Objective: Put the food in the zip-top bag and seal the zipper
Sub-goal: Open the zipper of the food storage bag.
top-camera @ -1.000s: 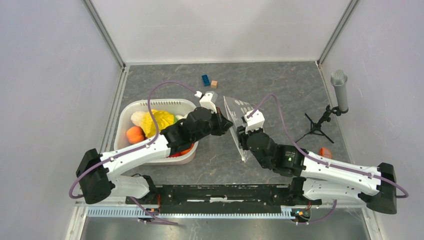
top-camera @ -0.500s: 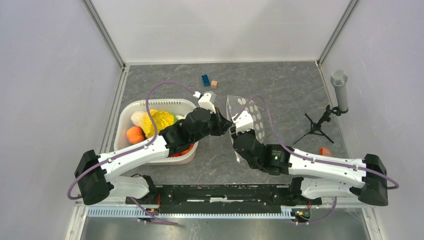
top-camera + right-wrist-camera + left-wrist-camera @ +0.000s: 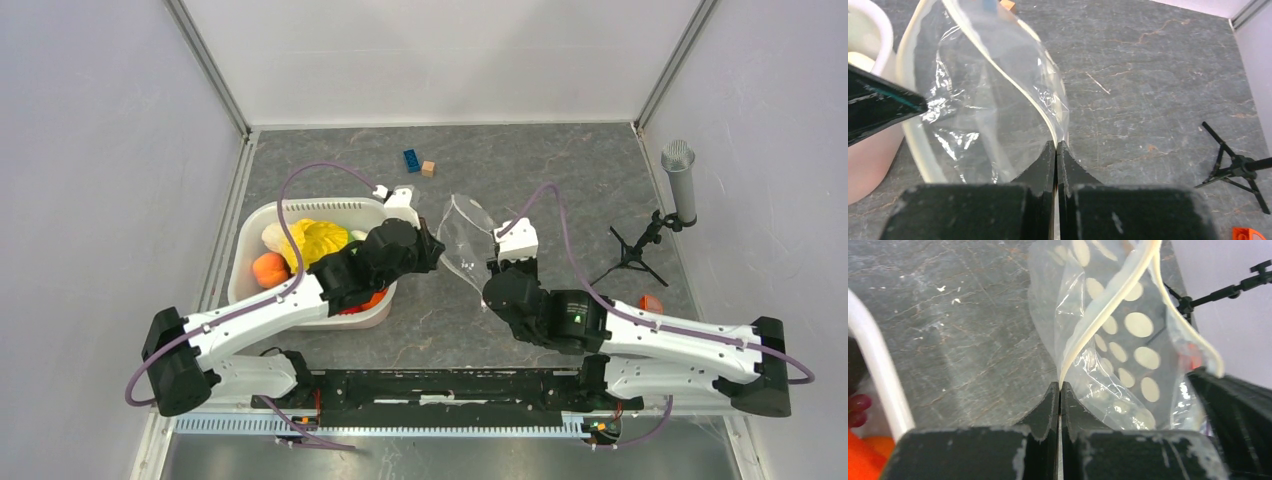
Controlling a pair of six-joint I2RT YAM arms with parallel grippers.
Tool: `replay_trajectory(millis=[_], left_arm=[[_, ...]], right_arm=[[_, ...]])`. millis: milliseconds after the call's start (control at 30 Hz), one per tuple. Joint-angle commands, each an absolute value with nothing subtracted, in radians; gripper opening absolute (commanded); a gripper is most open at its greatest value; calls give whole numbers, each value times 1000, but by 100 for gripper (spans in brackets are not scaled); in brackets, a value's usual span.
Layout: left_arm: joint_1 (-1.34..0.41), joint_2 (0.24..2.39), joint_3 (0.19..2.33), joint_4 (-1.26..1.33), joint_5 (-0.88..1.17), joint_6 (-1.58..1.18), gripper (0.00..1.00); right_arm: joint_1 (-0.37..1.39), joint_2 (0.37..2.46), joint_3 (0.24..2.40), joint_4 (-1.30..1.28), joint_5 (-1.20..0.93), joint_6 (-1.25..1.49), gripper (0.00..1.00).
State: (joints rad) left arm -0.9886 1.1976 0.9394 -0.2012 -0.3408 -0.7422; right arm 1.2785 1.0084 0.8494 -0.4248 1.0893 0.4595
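The zip-top bag [image 3: 465, 243], clear with white dots, hangs between my two grippers above the table, its mouth spread open. My left gripper [image 3: 1059, 386] is shut on one lip of the bag's mouth, on the zipper strip [image 3: 1108, 302]. My right gripper [image 3: 1056, 145] is shut on the opposite lip of the bag [image 3: 983, 100]. The food [image 3: 312, 243] lies in the white basket [image 3: 258, 219] left of the bag: a crinkled yellow piece, a peach [image 3: 269, 269], orange and red pieces partly hidden under my left arm.
A blue toy brick [image 3: 411, 160] and a small wooden cube [image 3: 428, 168] lie at the back. A microphone on a black tripod [image 3: 640, 248] stands at the right, with a small orange object [image 3: 651, 303] near it.
The bag's mouth has been pulled apart from a flat upright sheet into an open pouch. My left gripper drew back left toward the basket and my right gripper shifted right.
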Motion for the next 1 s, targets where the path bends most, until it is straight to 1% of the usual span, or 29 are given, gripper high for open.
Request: replay_trajectory(millis=[0,100,200,300,400,467,500,533,633,667,733,767,800,900,967], left_arm=[[-989,1173,962,-302,-410,-648,2],[-989,1209,992,-424,-443,-616,2],[-987,1204,987,-482,-414,-601,2],[-988,1172,976,-430,-304,-595,2],[-988,1169,996,-406,-257,-582,2],[-986,1188,1023,-423,-228,-560,4],[-986,1199,1043,-448,-224,-558,9],[-985,1210,1055,-465,-222,-555,18],[-985,1206,1053,-477,-221,-559,25],[-983,1196,1041,-464,-223,-558,34],[-982,1170,1028,-455,-233,-558,46],[-981,1161,1026,-457,-236,-554,50],[-979,1151,1026,-462,-241,-548,51],[-976,1130,1032,-495,-254,-543,58],[-977,1116,1026,-505,-255,-546,58]], right_arm=[[1280,984,915,-498,1177,474,0],[1279,988,955,-570,1224,504,0],[1279,975,966,-576,1232,467,0],[1279,998,967,-514,1147,362,0],[1279,1068,984,-499,1050,342,0],[1279,1111,989,-496,1026,357,0],[1280,1126,989,-496,1021,367,0],[1279,1135,989,-492,1017,375,0],[1279,1149,979,-457,994,371,0],[1279,1149,975,-443,986,368,0],[1279,1146,965,-411,969,360,0],[1278,1146,961,-399,960,357,0],[1277,1147,958,-388,949,357,0],[1267,1151,950,-364,924,354,0],[1257,1152,942,-348,906,354,0]])
